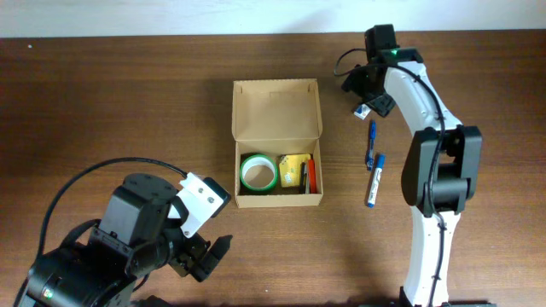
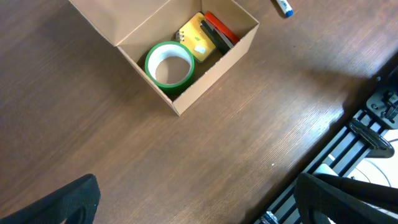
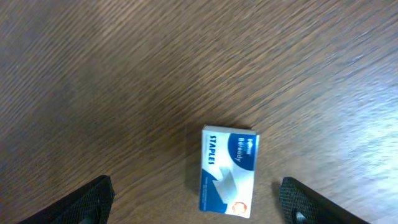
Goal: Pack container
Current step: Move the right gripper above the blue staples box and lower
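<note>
Blue-and-white packet [image 3: 227, 171] printed "STAPLES" lies under right gripper [image 3: 199, 205], between its wide-spread, empty fingers; wrist points down. Left gripper [image 2: 205, 205] likewise wide, empty.

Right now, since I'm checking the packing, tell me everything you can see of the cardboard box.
The cardboard box is plain tan, rectangular and shallow. It sits upright on the wooden table, with its hinged flap lid open and tipped back on the far side. Inside are a green tape roll at the left, a yellow pad beside it and slim red and black items at the right end. Only the table touches it from outside.
</note>
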`<action>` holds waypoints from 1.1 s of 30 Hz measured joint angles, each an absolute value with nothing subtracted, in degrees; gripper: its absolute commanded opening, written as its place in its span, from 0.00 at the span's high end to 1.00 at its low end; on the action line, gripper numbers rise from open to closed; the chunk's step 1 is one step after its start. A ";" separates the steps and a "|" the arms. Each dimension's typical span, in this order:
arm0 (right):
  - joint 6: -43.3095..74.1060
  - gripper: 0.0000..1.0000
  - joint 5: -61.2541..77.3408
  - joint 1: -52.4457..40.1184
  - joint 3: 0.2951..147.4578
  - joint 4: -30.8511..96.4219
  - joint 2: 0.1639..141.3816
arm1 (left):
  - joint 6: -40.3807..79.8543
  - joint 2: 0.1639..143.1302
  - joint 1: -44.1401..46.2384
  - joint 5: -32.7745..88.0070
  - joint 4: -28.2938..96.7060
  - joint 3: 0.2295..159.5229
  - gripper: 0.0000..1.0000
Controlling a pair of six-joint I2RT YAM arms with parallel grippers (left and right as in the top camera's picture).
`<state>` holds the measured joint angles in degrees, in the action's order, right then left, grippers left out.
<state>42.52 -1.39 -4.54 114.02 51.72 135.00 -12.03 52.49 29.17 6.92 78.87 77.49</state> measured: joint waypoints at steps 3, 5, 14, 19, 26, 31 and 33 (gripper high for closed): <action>43.57 0.13 -0.51 -4.54 114.02 51.55 135.87 | -12.03 52.49 29.17 6.92 78.87 77.49 0.00; 43.90 0.14 -0.12 -4.54 114.02 51.57 136.42 | -12.03 52.49 29.17 6.92 78.87 77.49 0.00; 45.19 0.22 1.28 -4.54 114.04 51.29 137.97 | -12.03 52.49 29.17 6.92 78.83 77.49 0.00; 45.23 0.40 1.45 -4.54 114.04 50.83 138.06 | -12.03 52.49 29.17 6.92 78.85 77.49 0.00; 45.93 0.55 1.43 -4.54 114.04 50.83 138.08 | -12.03 52.49 29.17 6.92 78.87 77.49 0.00; 46.09 0.61 1.43 -4.54 114.04 50.83 138.10 | -12.03 52.49 29.17 6.92 78.87 77.49 0.00; 46.06 0.63 1.43 -4.54 114.04 50.81 138.10 | -12.03 52.49 29.17 6.92 78.87 77.49 0.00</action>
